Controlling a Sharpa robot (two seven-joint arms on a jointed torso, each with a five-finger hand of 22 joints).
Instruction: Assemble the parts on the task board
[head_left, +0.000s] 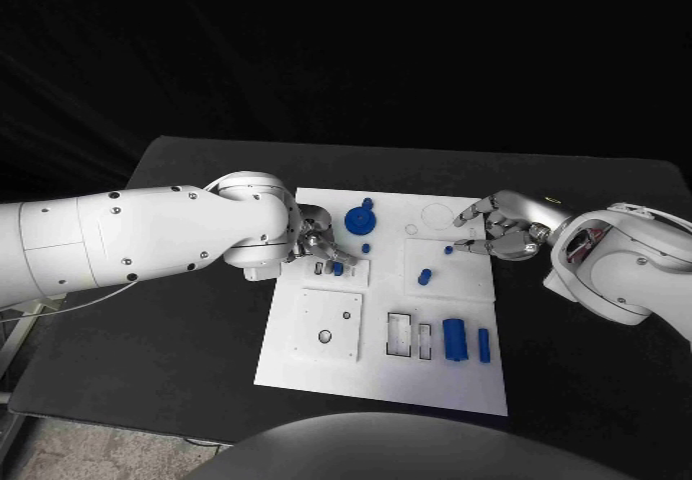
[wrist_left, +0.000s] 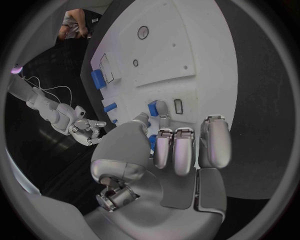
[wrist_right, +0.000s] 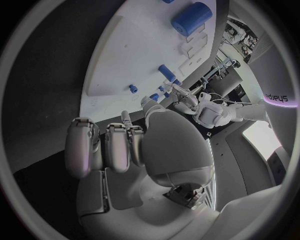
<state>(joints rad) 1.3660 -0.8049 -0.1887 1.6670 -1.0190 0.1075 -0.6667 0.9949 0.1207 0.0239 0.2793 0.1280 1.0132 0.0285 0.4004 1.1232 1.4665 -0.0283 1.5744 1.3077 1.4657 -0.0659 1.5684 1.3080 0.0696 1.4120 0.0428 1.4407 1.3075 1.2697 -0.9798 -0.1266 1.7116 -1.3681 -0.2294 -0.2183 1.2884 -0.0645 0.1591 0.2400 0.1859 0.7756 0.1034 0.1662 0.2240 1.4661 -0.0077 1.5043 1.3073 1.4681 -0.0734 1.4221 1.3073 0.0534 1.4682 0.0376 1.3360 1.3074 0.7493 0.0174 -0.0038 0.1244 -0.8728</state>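
Observation:
The white task board (head_left: 389, 375) lies mid-table. My left hand (head_left: 320, 244) reaches over its upper left and pinches a small blue part (head_left: 336, 267) between thumb and finger at a small slotted plate (head_left: 355, 272); the left wrist view shows that part (wrist_left: 152, 108) beside an empty slot (wrist_left: 178, 106). My right hand (head_left: 498, 228) hovers at the board's upper right edge, fingers loosely bent and holding nothing, close to a small blue peg (head_left: 449, 250). A blue round part (head_left: 361, 218), a blue piece (head_left: 426, 277) and two blue blocks (head_left: 454, 340) lie on the board.
A square plate with a round hole (head_left: 329, 325) sits on the board's lower left, with two rectangular slots (head_left: 408, 335) beside it. Black table (head_left: 188, 350) surrounds the board on all sides.

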